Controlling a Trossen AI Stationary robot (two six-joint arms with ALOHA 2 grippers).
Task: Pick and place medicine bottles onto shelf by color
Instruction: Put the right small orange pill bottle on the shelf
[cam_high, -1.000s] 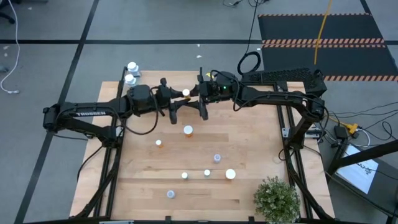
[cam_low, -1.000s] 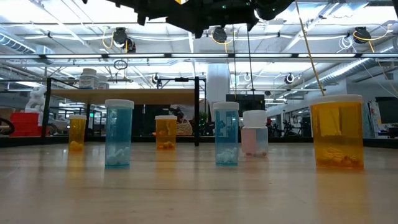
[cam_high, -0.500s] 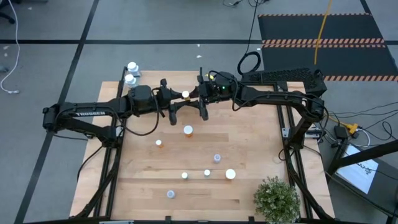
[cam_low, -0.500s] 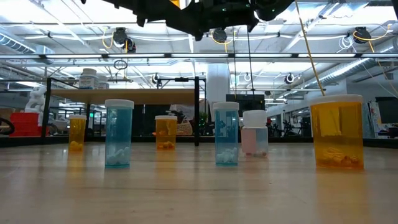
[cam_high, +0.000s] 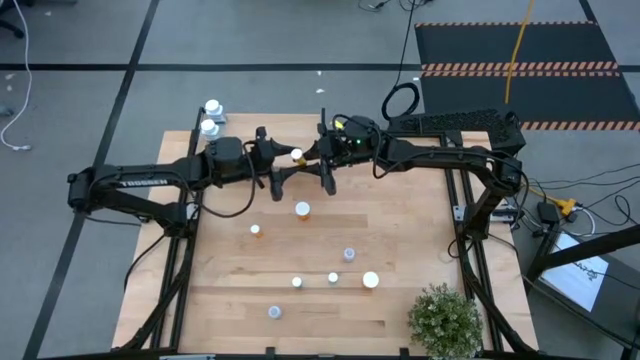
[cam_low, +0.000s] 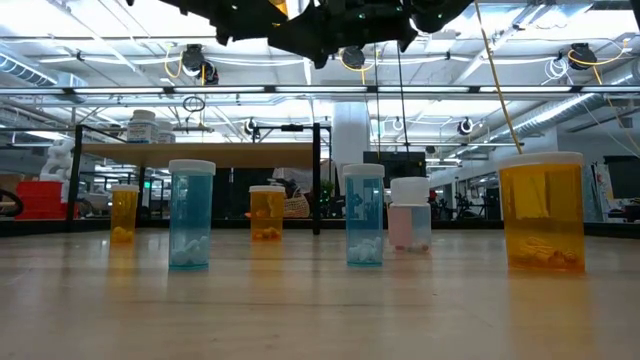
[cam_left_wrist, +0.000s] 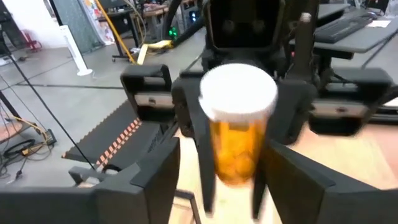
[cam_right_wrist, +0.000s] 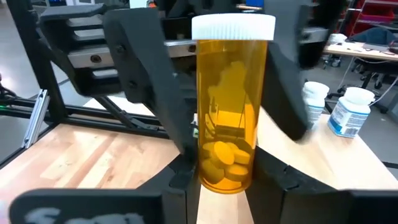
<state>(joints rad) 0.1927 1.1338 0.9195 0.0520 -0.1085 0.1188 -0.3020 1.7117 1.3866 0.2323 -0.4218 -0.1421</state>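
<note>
An orange medicine bottle with a white cap stands upright in mid-air over the far middle of the table. My right gripper is shut on it. My left gripper faces it from the left, open, with one finger on either side of the bottle and a gap to it. Several more bottles, orange and bluish, stand on their bases on the tabletop. In the low view the shelf stands at the back with white bottles on it. My right gripper pinches the orange bottle's lower body between its two fingers, one on each side. The fingers lie level and come from the table's right side. The bottle stands upright, cap up, lifted clear high above the table.
A green potted plant sits at the table's near right corner. Two white bottles stand at the far left corner. The loose bottles stand across the table's middle and near part, and bare wood lies along the left and right sides.
My left gripper has opened and let go of the orange bottle, its fingers now standing off either side. The bottle stays upright in my right gripper. Both arms have kept their places.
</note>
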